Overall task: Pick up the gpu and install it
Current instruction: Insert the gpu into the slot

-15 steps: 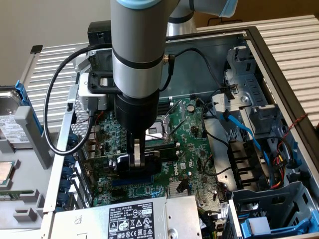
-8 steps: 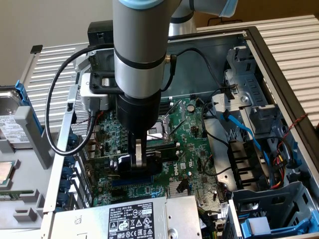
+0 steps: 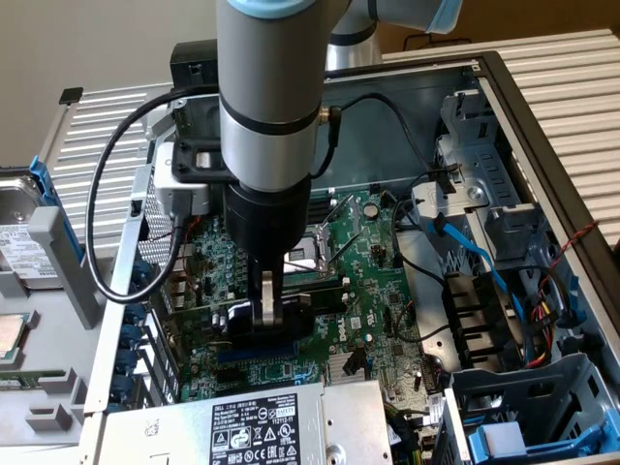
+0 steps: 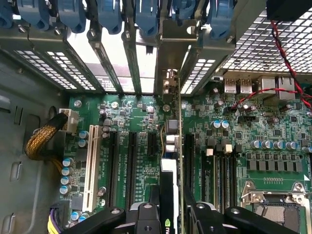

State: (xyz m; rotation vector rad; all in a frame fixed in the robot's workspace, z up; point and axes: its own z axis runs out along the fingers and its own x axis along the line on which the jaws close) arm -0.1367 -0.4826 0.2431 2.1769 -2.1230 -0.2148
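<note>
Ok so I'm watching the pincer working down inside the open grey metal PC case. It's clamping the gpu, the small card w/ green circuit board, black plastic fan shroud and long silver bracket. The pincer is sitting partway closed with a finger pressing on each flat side of the card, so it's def gripping it.

In the wrist view I'm seeing the gpu edge-on, standing upright over the large green motherboard. It's sitting just beside the long black expansion slots, and the white slot is lying further off. The card's silver bracket is lining up w/ one rear opening of the case, right by the row of blue plastic latches. Can't tell if the card edge is fully sitting in a slot tbh.

In the exterior view, the silver power supply box w/ white label is sitting near the card, and a blue cable is running across on the exterior view's right.
</note>
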